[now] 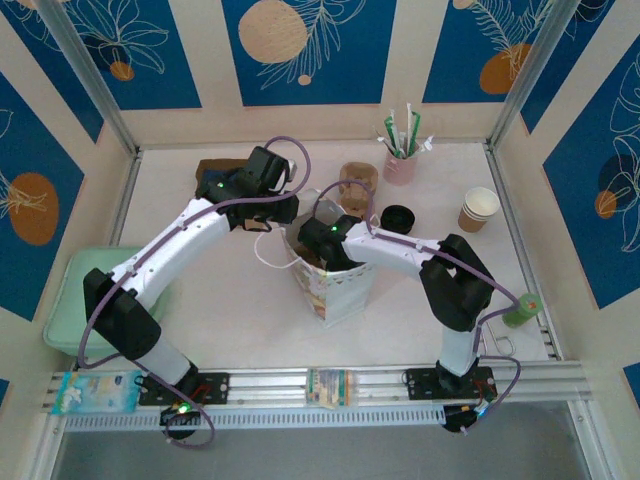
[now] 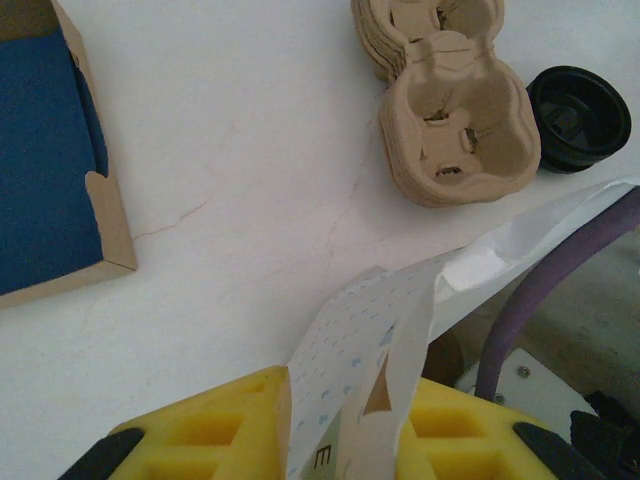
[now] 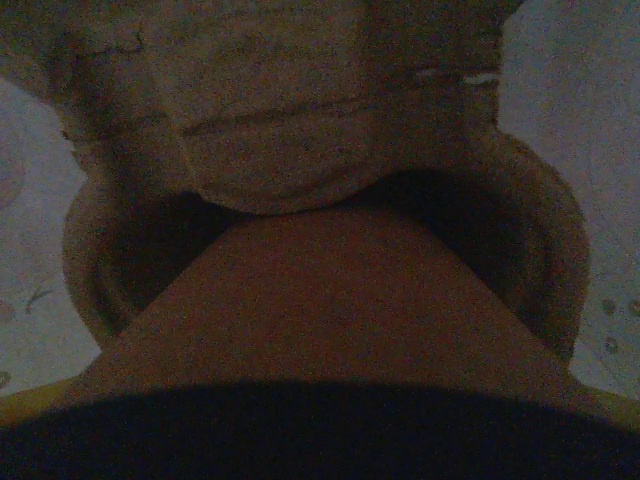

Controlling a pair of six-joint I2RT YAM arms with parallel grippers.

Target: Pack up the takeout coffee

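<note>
The white paper bag (image 1: 343, 288) stands mid-table with its mouth open. My left gripper (image 1: 283, 210) is shut on the bag's upper edge; in the left wrist view the printed paper (image 2: 350, 350) is pinched between the yellow fingers (image 2: 230, 420). My right gripper (image 1: 325, 238) reaches down into the bag's mouth. In the dim right wrist view the takeout coffee (image 3: 330, 300), tan with its black lid nearest the camera, sits between the jaws, which are shut on it. It hangs over a pulp cup carrier (image 3: 280, 120) lying inside the bag.
A stack of pulp cup carriers (image 1: 358, 182) and black lids (image 1: 398, 217) lie just behind the bag. Lidless tan cups (image 1: 479, 209) stand at back right, and a pink holder of stirrers (image 1: 400, 160) farther back. A green bin (image 1: 70, 300) is at left, a flat box (image 2: 50, 170) at back left.
</note>
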